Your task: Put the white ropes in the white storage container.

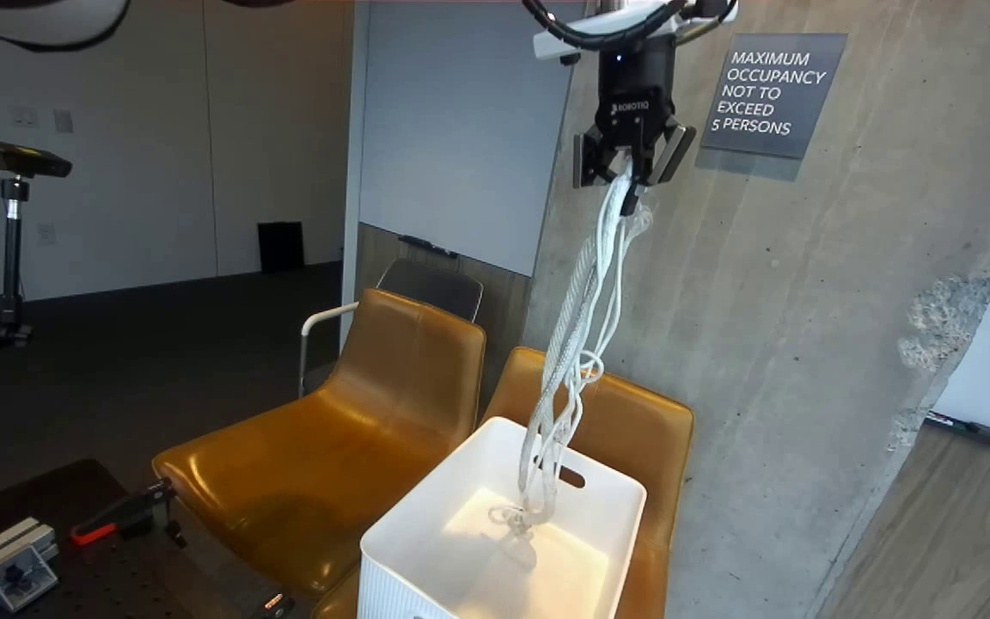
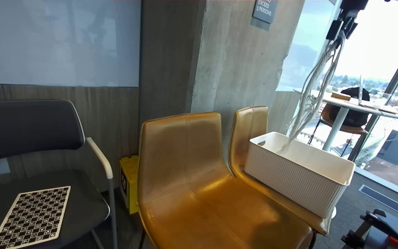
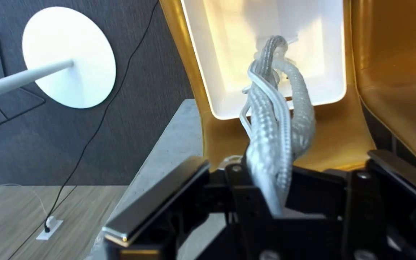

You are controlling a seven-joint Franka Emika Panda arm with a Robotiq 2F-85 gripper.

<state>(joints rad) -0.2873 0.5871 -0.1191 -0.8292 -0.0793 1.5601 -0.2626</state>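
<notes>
Black two-fingered gripper [image 1: 622,179] pinches braided white ropes [image 1: 577,297]; their lower portion hangs inside the rectangular white plastic container [image 1: 430,520]. Lowering and release appear outstanding.

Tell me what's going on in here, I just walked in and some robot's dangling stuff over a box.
A robot gripper is holding a bundle of white ropes by the upper end, above a white bin that sits on a tan chair. The ropes hang with their lower end already inside the bin, but they haven't been let go yet. I can't tell whether that end touches the bottom.
</notes>
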